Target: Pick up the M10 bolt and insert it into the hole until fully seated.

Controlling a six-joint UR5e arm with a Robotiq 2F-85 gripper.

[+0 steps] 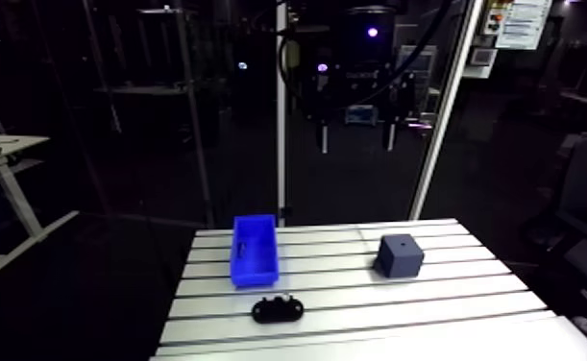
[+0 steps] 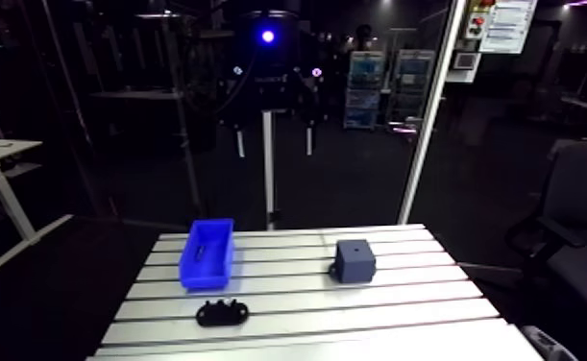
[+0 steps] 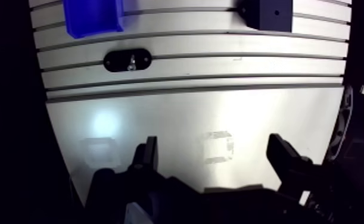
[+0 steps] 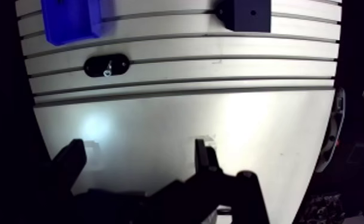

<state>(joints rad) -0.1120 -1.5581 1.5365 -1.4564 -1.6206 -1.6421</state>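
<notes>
Blue bin (image 1: 255, 250), holed block (image 1: 400, 255) lie ahead of spread hand (image 3: 214, 146).

Slotted aluminium table (image 1: 431, 322) - three items rest on it. An open-topped blue bin (image 1: 256, 250) sits at the far left. A dark block (image 1: 400, 255), with a small hole in its top face, stands well apart to the right. A black oval plate (image 1: 278, 309) lies flat just in front of the bin - not touching it.
</notes>
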